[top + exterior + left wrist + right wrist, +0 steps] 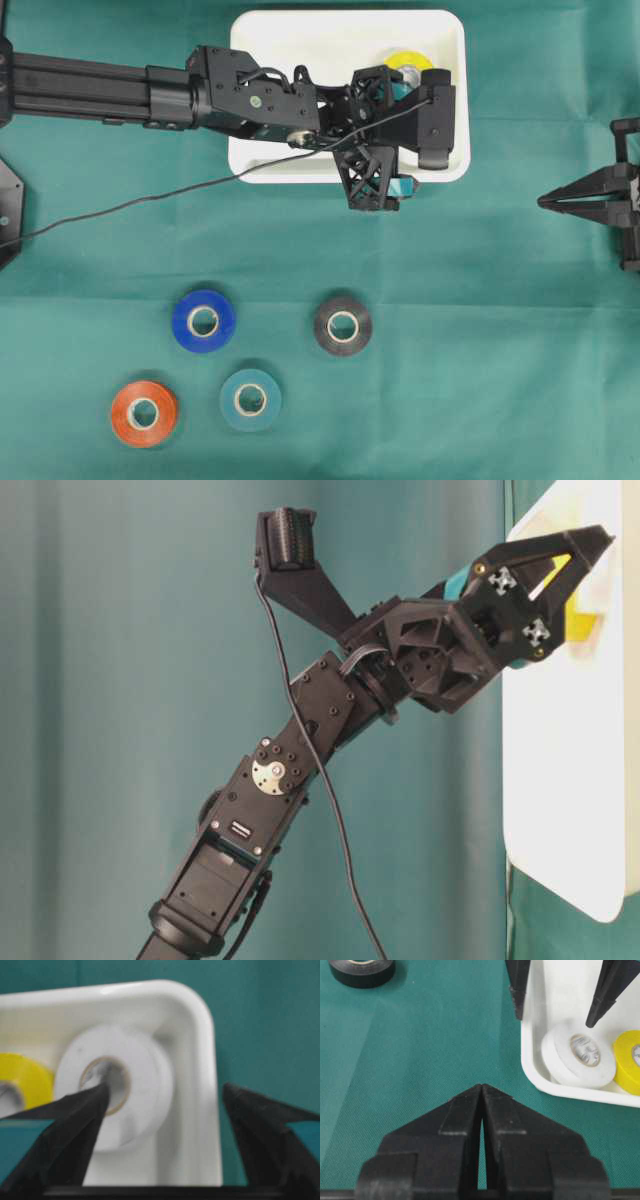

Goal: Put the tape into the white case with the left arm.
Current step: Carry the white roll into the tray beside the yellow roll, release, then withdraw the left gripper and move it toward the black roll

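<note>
Tape, a white roll [117,1095], lies flat in the white case [200,1025] corner beside a yellow roll [22,1085]. The left gripper [165,1100] hangs wide open, holding nothing. Rolls look light, stiff and smooth; grip across outer rim. Right gripper [482,1105] is closed, empty.

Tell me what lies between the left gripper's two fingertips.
In the right wrist view, the white case's rim lies between the left gripper's open tips; the white tape sits below.
</note>
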Controlling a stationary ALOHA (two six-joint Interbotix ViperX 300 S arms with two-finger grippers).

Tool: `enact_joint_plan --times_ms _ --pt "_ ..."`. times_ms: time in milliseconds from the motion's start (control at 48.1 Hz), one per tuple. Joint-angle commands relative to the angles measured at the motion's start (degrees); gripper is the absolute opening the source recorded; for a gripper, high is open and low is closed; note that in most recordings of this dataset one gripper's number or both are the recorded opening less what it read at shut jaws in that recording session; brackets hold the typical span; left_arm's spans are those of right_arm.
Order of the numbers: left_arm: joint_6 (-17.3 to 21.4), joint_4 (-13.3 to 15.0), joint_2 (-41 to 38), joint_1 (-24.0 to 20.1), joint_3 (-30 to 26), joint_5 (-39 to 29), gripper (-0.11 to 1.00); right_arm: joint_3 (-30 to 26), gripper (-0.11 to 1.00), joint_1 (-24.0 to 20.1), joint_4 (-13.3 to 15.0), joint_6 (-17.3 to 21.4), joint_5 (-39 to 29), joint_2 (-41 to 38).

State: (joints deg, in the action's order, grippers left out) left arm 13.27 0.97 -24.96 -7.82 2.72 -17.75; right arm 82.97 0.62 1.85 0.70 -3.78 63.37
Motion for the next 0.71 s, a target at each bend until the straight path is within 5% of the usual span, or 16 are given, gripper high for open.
enact_joint_plan --times_ms 0,686 --pt "-0.09 0.09 1.58 0.0 -1.49 0.53 0.9 -0.62 -0.09 0.09 0.0 0.0 0.53 -0.35" --pt "-0.44 0.26 11.69 4.92 4.57 0.18 0.89 -0.62 -0.09 0.0 0.0 0.09 0.44 -0.35"
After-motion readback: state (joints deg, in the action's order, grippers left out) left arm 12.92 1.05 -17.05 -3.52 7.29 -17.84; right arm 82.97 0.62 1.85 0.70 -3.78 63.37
